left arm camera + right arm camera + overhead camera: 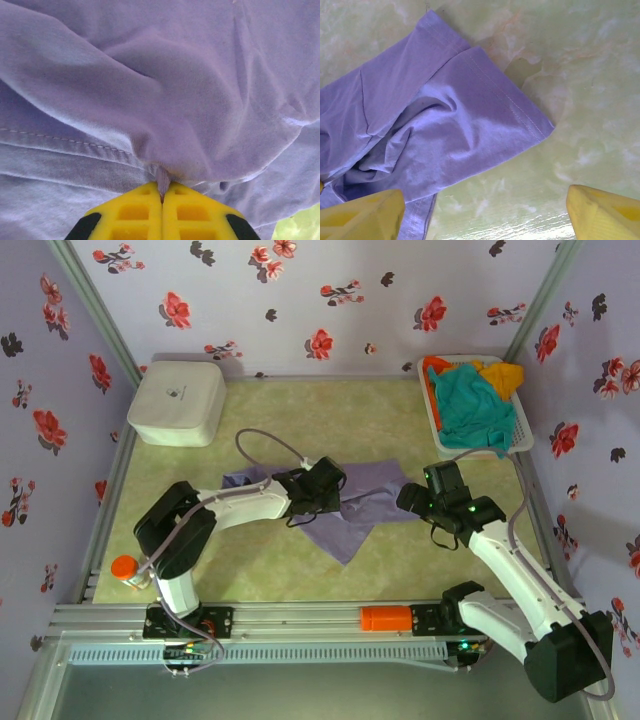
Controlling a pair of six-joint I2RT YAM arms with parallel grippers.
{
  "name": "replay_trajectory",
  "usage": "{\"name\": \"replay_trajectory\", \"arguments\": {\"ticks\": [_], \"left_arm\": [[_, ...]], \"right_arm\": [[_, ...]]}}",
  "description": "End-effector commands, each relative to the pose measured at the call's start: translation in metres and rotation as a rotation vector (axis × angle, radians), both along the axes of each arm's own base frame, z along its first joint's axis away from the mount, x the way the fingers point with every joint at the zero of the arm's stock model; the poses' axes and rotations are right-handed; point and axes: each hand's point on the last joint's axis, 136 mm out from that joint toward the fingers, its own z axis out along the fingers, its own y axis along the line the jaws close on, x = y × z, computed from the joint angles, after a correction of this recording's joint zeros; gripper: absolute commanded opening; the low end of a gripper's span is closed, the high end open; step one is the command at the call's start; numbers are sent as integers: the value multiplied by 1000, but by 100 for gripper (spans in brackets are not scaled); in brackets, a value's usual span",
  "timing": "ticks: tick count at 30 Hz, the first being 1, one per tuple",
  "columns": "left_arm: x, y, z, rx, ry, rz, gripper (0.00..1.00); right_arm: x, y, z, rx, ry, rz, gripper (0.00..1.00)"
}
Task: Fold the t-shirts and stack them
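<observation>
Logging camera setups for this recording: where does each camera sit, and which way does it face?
Top external: above and behind the arms, looking down at the table; both arms show.
Left wrist: on the left arm, facing along the left gripper, shut on the lavender t-shirt.
Right wrist: facing down past the open right gripper at the shirt's edge.
Shared: the lavender t-shirt.

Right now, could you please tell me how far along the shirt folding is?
Early: nothing looks folded yet. In hand: the lavender t-shirt lies rumpled on the table, with the left end effector shut on a pinch of it and the right end effector open above a hemmed edge. Left: fold it, then the teal, orange and yellow t-shirts heaped in the white basket.
</observation>
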Motion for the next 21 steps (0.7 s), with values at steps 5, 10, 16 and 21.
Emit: {"name": "replay_trajectory", "arguments": {"ticks": [5,10,16,21], "left_arm": [[-11,42,73,85,-126,-55,0],[-29,76,110,89,-179,-70,0],[-67,136,133,80,-179,-41,0],[-98,195,131,58,-160,73,0]], "right_arm": [[2,-7,-1,-29,-9,-1,85],[6,-4,-7,-28,8,15,85],[9,1,-17,-24,45,33,85],[12,11,-27,14,72,60,85]]}}
